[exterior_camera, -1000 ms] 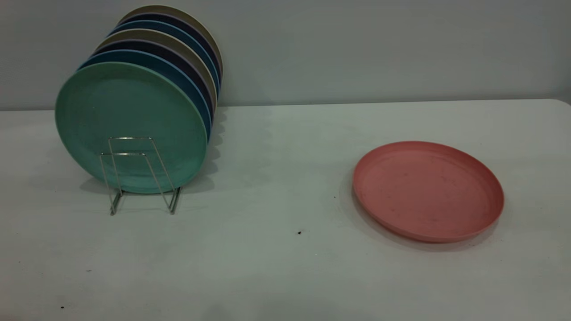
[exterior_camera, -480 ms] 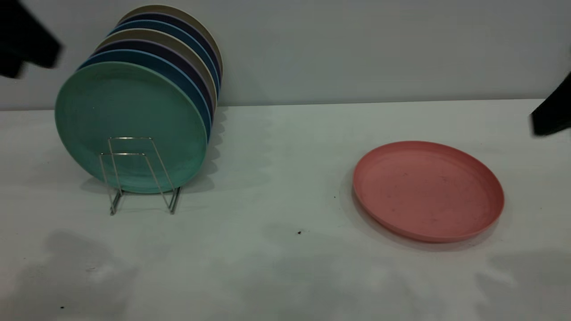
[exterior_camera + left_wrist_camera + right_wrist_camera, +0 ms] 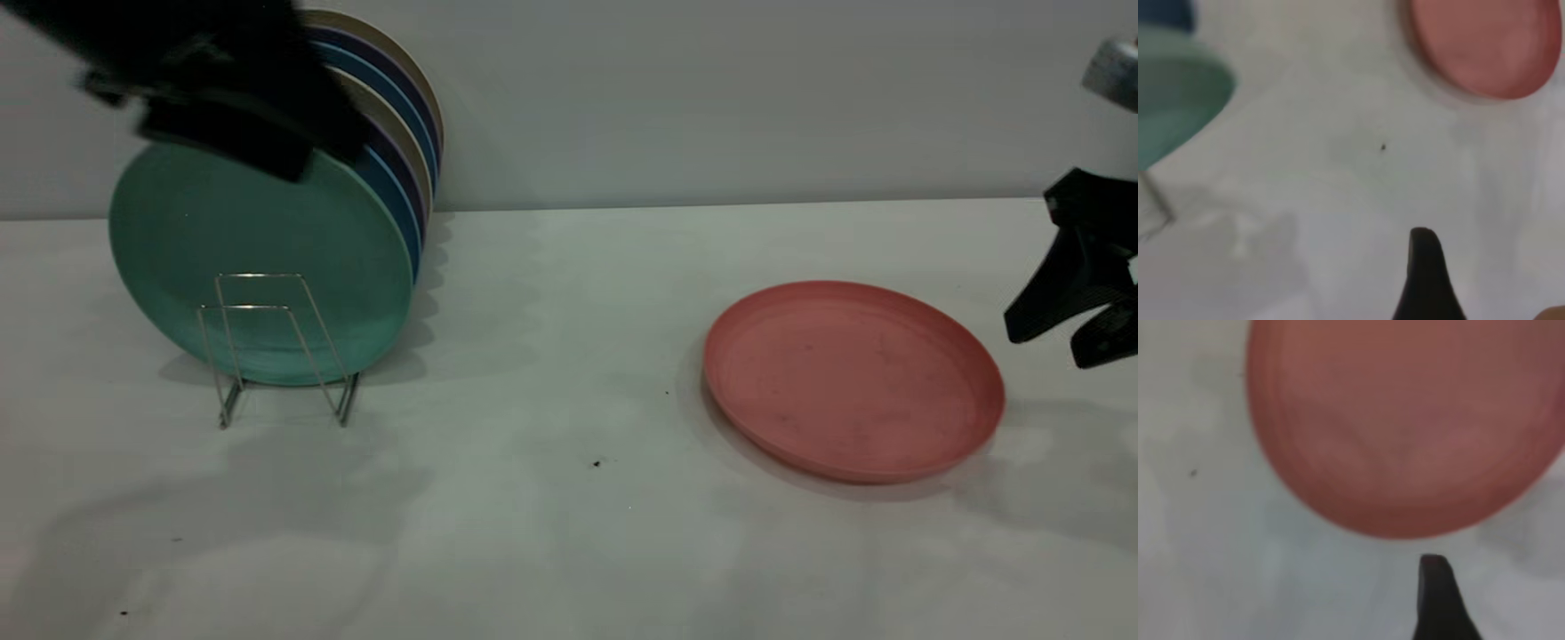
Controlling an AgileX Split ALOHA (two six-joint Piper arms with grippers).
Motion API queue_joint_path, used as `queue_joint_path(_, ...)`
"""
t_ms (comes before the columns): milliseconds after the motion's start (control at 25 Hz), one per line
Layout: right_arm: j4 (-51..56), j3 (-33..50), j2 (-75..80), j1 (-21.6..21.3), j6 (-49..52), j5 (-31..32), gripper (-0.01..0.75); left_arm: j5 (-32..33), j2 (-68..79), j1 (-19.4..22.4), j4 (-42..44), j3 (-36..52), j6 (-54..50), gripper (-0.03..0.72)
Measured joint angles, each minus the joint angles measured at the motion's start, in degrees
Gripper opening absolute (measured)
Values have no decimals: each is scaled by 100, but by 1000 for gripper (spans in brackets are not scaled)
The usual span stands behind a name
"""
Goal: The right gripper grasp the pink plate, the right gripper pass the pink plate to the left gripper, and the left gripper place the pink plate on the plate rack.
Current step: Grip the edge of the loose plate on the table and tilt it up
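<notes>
The pink plate (image 3: 853, 378) lies flat on the white table at the right. It also shows in the left wrist view (image 3: 1485, 47) and fills the right wrist view (image 3: 1405, 420). My right gripper (image 3: 1047, 350) is open and empty just right of the plate, low over the table, not touching it. One of its fingers (image 3: 1435, 593) points at the plate's rim. My left gripper (image 3: 222, 98) is a black blur high at the left, in front of the stacked plates. The plate rack (image 3: 267, 347) stands at the left with two free wire loops in front.
Several plates stand upright in the rack, a mint-green plate (image 3: 258, 249) foremost, blue, dark and beige ones behind. The mint-green plate's rim shows in the left wrist view (image 3: 1171, 100). The table's (image 3: 551, 356) back edge meets a grey wall.
Both arms have come into view. The left gripper moved right in front of the stacked plates. The right gripper came in from the right edge and down beside the pink plate.
</notes>
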Motion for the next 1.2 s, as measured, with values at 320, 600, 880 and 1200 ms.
queue_joint_path(320, 438, -1072, 1439, -434, -247, 405, 459, -369, 930, -656, -42, -429, 2, 545)
queue_joint_path(600, 627, -1643, 2350, -445, -440, 530, 459, -384, 980, -801, -54, -434, -1, 545)
queue_joint_path(880, 1338, -1776, 2701, -445, -1024, 823, 457, -384, 980, -801, -54, -434, -48, 545)
queue_joint_path(1200, 2114, -1782, 2987, -445, -1684, 1144, 241, -395, 980, -801, -54, -434, -54, 545)
